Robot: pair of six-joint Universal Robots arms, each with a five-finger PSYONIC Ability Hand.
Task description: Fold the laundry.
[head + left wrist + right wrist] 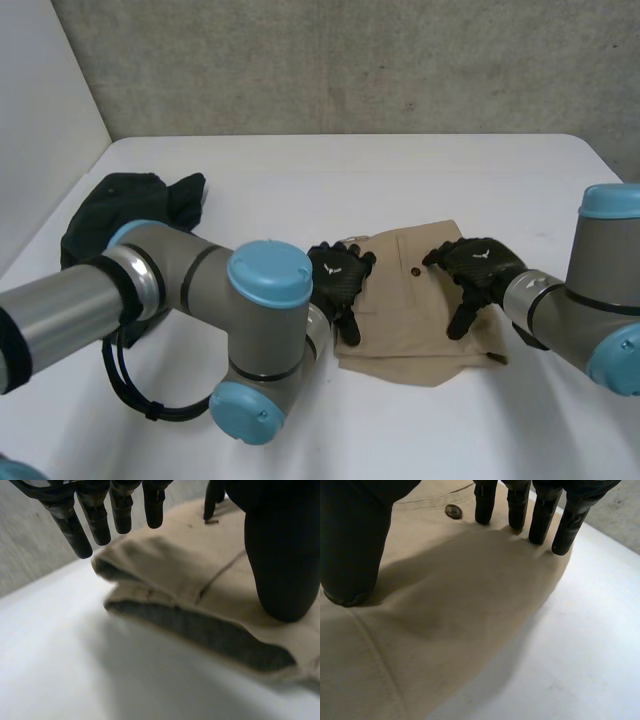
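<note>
On the folded tan garment [412,318], the left hand [338,276] at its left edge and right hand [480,266] at its right press thumbs down, fingers straight, slightly apart.

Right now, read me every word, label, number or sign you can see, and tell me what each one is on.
No words or numbers can be read.
White winged sign, no letters: on the back of the left hand.
Same sign: on the back of the right hand.
Button on the tan cloth: any marking is too small to read.
</note>
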